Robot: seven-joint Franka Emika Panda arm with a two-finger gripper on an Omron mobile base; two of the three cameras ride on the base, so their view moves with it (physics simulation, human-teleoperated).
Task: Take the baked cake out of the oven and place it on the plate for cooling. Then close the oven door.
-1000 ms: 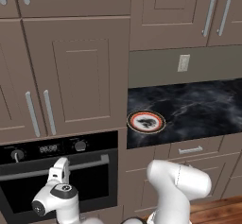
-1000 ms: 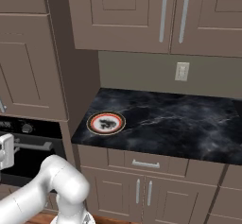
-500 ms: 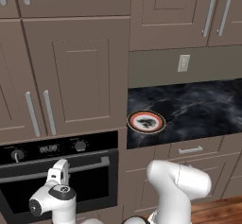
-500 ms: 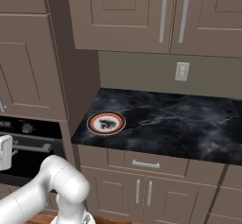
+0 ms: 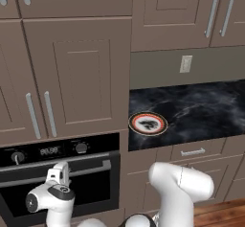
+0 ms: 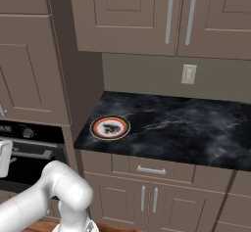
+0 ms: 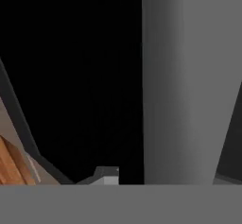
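At the slightly open black glass-fronted oven door (image 5: pixel 57 185), the white 2-finger gripper (image 5: pixel 61 172) meets its long silver bar handle (image 5: pixel 28 177) (finger spacing can't be judged).

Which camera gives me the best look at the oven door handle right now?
The left base view: the oven door handle runs nearly full length across the slightly open door, with the hand in front of it. The right base view catches a short stretch at its left edge. In the hand view a broad grey bar, probably the handle, fills the right.
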